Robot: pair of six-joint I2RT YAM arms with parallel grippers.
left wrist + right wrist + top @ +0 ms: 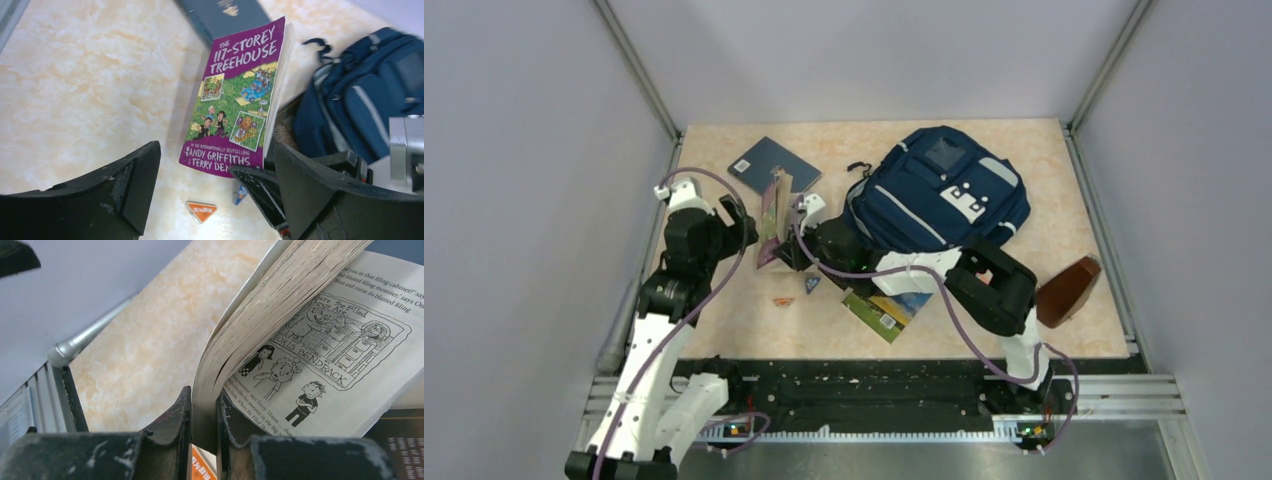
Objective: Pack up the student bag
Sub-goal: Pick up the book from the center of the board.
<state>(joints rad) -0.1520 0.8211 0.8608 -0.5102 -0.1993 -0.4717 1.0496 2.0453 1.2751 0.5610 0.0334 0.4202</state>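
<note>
The navy student bag (944,195) lies at the back right of the table, and also shows in the left wrist view (360,100). A purple paperback, "The 117-Storey Treehouse" (773,218), is held up off the table left of the bag. My right gripper (796,255) is shut on the lower edge of its pages (202,405), and an illustrated inner page (320,350) fans open. My left gripper (742,228) is open just left of the paperback; its cover (235,100) shows between and beyond the left fingers (125,185).
A dark blue book (774,165) lies flat behind the paperback. A landscape-cover book (889,310) lies under the right arm. A brown object (1069,290) sits at the right edge. Small orange (781,300) and blue (812,284) triangles lie on the table.
</note>
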